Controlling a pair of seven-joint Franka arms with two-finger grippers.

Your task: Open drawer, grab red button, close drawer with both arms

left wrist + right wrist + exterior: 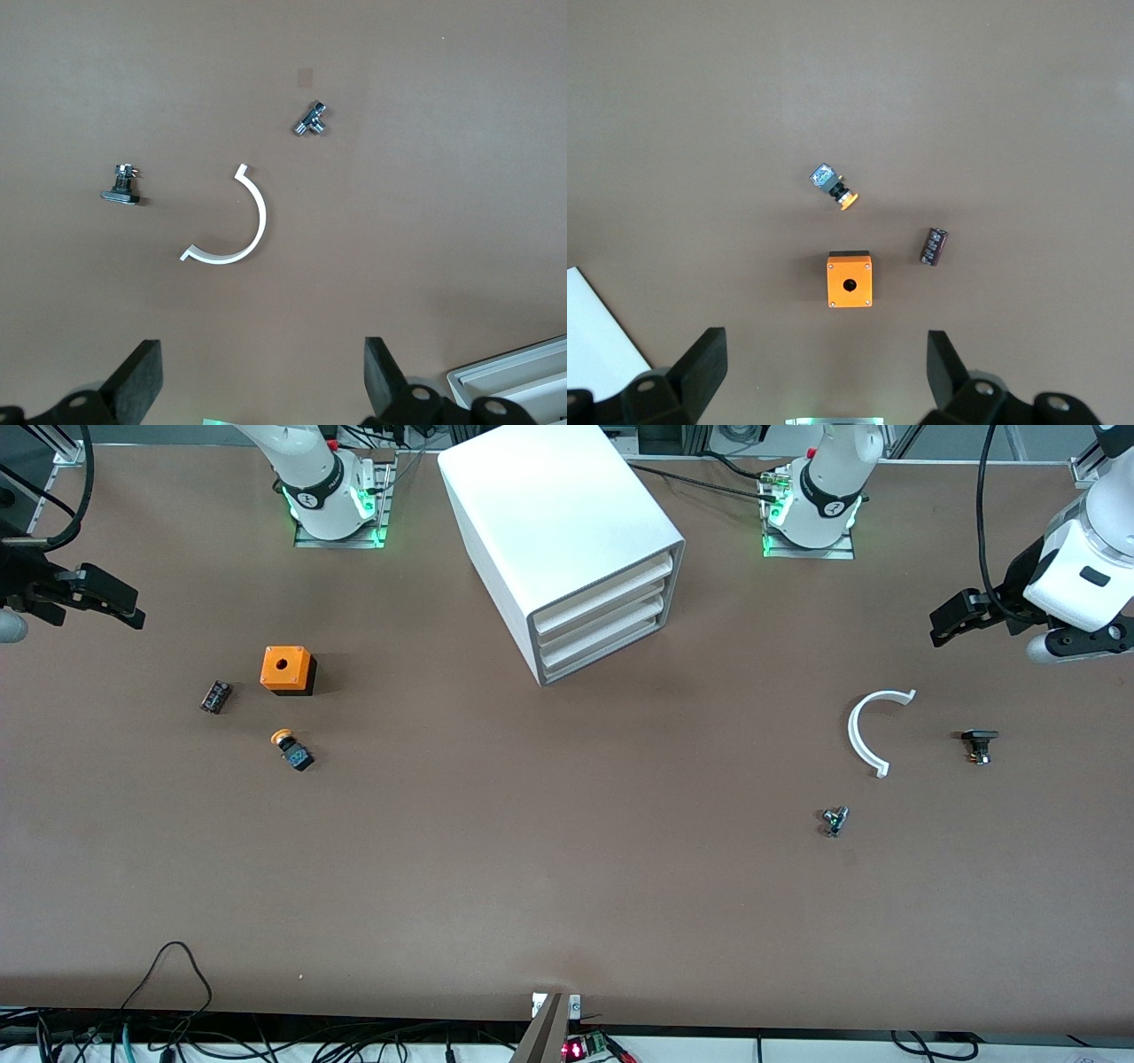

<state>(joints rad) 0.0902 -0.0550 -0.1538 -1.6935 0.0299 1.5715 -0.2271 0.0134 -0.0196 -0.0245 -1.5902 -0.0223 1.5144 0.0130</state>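
Observation:
The white drawer cabinet (567, 540) stands between the two arm bases, and its three drawers (602, 615) are all shut. One corner of the cabinet shows in the left wrist view (523, 376) and one in the right wrist view (594, 332). The button is in plain view. My left gripper (946, 624) hangs open and empty over the left arm's end of the table, with its fingers (142, 376) wide apart above bare tabletop. My right gripper (120, 602) hangs open and empty over the right arm's end, above the orange box (850, 279).
Toward the right arm's end lie an orange box with a hole (287, 669), an orange-capped button (292, 749) and a small dark cylinder (215, 696). Toward the left arm's end lie a white curved strip (873, 731), a black part (979, 742) and a metal fitting (834, 820).

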